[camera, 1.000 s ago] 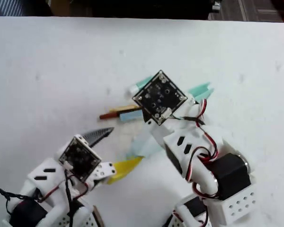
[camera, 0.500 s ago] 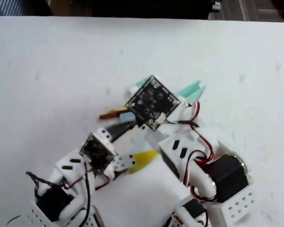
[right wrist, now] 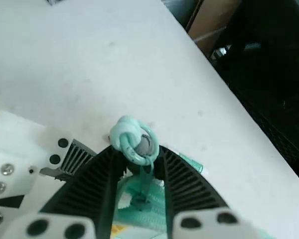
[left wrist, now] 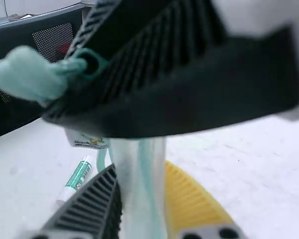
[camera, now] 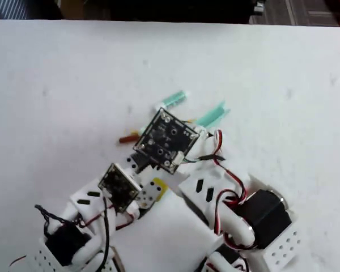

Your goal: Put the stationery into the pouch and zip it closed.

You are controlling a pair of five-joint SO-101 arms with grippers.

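Right wrist view: jaws seemingly pinch the zipper pull [right wrist: 133, 140] (teal).

Bright, even overhead light; white table [camera: 68, 79] nearly washed out w/ mild glare. Shadows on it faint & soft. Room behind [camera: 158, 10] v. dark.

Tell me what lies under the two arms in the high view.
A teal pouch corner and a brown pen tip stick out; the arms cover the rest, including any contents.

Two arms [camera: 73, 226] [camera: 241, 209], one pouch [camera: 212, 116], one green marker [camera: 173, 100], one brown pencil [camera: 126, 138].
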